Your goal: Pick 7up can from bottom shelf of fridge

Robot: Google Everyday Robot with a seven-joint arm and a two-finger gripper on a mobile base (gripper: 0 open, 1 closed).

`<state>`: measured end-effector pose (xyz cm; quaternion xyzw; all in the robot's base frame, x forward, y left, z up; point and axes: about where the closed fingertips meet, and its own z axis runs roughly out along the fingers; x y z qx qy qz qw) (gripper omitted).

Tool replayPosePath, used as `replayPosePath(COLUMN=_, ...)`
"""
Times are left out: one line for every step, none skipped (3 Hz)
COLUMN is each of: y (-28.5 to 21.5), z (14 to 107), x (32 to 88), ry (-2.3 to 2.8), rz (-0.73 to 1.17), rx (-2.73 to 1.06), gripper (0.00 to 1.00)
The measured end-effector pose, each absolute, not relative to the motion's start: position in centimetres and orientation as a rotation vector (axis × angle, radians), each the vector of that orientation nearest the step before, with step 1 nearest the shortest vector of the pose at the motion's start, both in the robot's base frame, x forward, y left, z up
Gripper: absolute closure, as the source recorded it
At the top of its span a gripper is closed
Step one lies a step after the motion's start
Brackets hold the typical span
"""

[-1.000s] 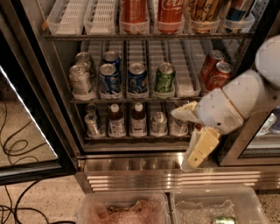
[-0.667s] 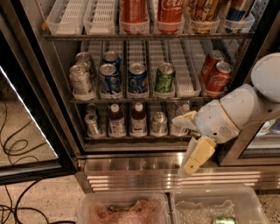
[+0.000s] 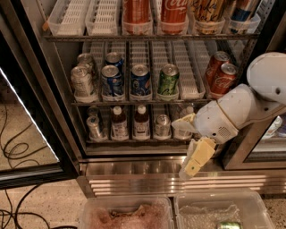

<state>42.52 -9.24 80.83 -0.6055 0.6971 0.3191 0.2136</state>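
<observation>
At bottom shelf [image 3: 134, 141] front, R side: end effector [image 3: 190, 141] fingers spread, empty. 7up can [image 3: 162, 125] untouched. Remaining: approach, grip, withdraw.

— What is hidden?
— A pale bottle [image 3: 180, 131], half covered by the gripper [image 3: 184, 147] at 4 o'clock; its label cannot be read.
— What is cut off?
— Top-row drinks [image 3: 173, 13] at 12 o'clock; bins [image 3: 125, 198] at 6.

Cream gripper [image 3: 183, 149] before ribbed steel base [image 3: 134, 175]; 7up can [image 3: 162, 125] green.
</observation>
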Motion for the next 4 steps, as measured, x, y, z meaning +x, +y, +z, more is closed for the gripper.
replayPosePath(y=-8.8, z=78.8, x=42.2, ry=2.010, rz=0.957, rx=-1.549, gripper=0.00)
replayPosePath(y=-8.2, z=76.6, x=41.4, ry=2.161, rz=0.963, rx=-1.250, gripper=0.00)
replayPosePath(y=-8.5, z=75.2, x=39.8, ry=2.312, rz=0.941, rx=-0.890, gripper=0.00)
replayPosePath(y=-9.1, z=74.4, x=40.9, ry=2.329, rz=0.886, rx=-0.800, gripper=0.00)
